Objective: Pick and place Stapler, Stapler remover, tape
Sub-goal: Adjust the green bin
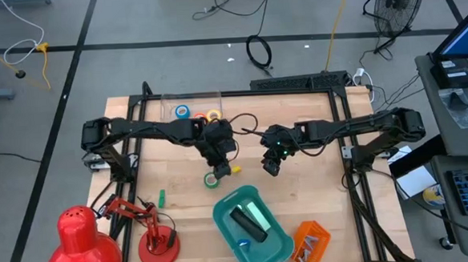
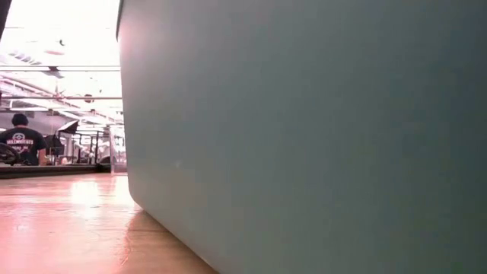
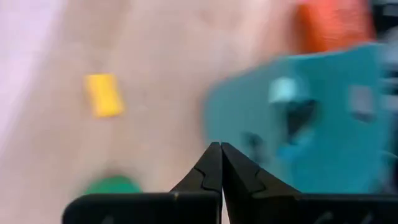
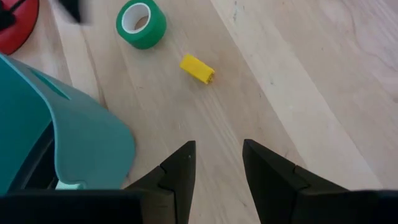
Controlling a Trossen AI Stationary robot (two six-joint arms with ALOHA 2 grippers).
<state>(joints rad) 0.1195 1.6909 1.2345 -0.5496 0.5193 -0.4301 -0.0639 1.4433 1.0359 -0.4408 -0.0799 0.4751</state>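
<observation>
One green tape roll [image 4: 141,23] in right wrist view, low view blocked by teal bin [image 2: 319,129]

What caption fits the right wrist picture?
Open right pincer hovers near green tape, yellow block and teal bin.

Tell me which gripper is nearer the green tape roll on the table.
Left. The left gripper, shut and empty, hangs almost directly over the green tape roll. The right gripper, open and empty, is farther off, out to the roll's side past the yellow block.
</observation>
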